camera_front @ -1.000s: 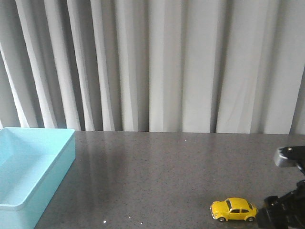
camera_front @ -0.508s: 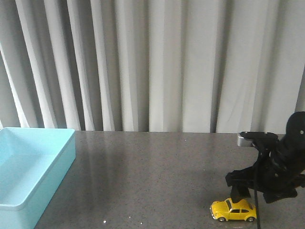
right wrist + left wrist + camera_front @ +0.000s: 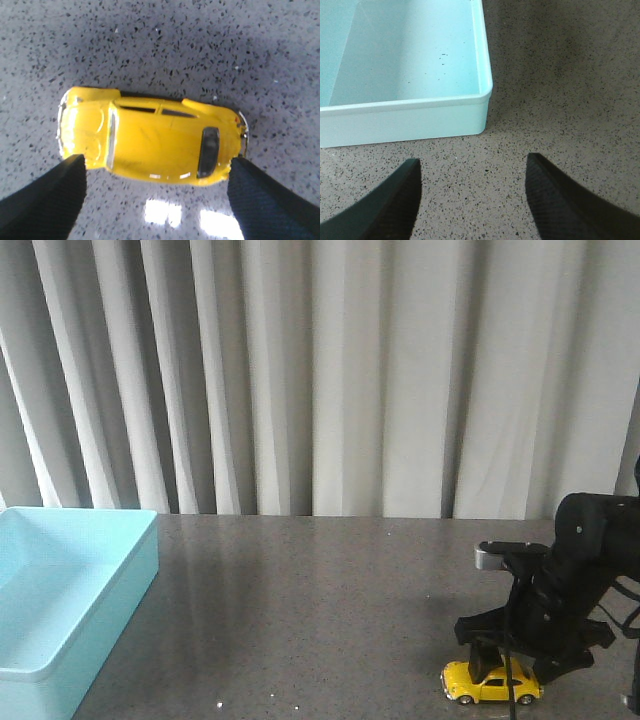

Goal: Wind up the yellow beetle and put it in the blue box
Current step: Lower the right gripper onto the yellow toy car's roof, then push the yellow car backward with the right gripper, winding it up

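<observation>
The yellow beetle [image 3: 491, 683] stands on its wheels on the grey speckled table at the front right. My right gripper [image 3: 497, 652] hangs just above it, jaws open. In the right wrist view the beetle [image 3: 150, 142] lies lengthwise just beyond my open right gripper [image 3: 157, 175], its ends level with the two fingertips [image 3: 70, 175]; neither touches it. The blue box [image 3: 60, 595] stands empty at the left table edge. In the left wrist view its near corner [image 3: 480, 107] lies a little beyond my open, empty left gripper [image 3: 472, 172].
Grey pleated curtains [image 3: 320, 375] hang behind the table's far edge. Bare speckled tabletop [image 3: 300, 610] lies between the box and the beetle. Bright light reflections [image 3: 200, 217] show on the table near the right fingers.
My right arm has swung in from the right edge and come down over the beetle. The beetle and the box have not moved.
</observation>
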Controlling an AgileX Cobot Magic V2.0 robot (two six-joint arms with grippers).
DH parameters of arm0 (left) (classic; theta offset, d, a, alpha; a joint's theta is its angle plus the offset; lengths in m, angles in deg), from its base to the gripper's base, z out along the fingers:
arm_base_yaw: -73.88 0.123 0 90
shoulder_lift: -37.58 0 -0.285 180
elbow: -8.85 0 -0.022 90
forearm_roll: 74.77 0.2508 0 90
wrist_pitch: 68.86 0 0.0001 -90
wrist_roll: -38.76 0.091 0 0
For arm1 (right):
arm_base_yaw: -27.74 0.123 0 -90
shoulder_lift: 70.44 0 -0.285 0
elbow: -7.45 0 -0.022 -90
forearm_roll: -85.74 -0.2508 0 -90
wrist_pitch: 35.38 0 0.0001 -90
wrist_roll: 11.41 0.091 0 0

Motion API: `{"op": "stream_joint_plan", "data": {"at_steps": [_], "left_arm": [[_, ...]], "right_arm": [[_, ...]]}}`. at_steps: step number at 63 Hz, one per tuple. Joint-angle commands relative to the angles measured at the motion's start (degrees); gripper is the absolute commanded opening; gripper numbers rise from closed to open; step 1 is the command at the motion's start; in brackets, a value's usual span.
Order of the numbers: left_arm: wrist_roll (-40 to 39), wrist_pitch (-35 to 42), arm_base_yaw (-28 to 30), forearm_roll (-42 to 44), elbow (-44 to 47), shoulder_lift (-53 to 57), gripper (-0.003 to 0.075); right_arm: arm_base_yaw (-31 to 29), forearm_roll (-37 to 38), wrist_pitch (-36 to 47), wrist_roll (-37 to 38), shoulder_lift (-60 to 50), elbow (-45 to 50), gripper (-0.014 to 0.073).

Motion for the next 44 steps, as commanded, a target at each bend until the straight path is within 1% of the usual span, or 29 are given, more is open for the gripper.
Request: {"op": "stream_joint_plan", "data": {"at_steps": [1, 26, 32, 44], "left_arm": [[-0.1, 3.5, -0.4, -0.6, -1.7, 0.2, 0.0451], [-0.1, 3.5, -0.4, -0.6, -1.7, 0.2, 0.0451], [-0.1, 3.5, -0.4, -0.6, -1.7, 0.2, 0.0451], [-0.1, 3.3, -0.4, -0.6, -1.7, 0.2, 0.0451]], "right_arm": [[0.1, -1.0, 2.6, 0.1, -1.9, -1.8, 0.0582], [-0.7, -2.6, 2.3, -0.8, 1.7, -1.8, 0.0579], [-2.6, -3.7, 2.1, -2.1, 1.9, -1.8, 0.0579], [-8.7, -4.7, 0.1, -7.7, 1.9, -1.8, 0.0579]]}}
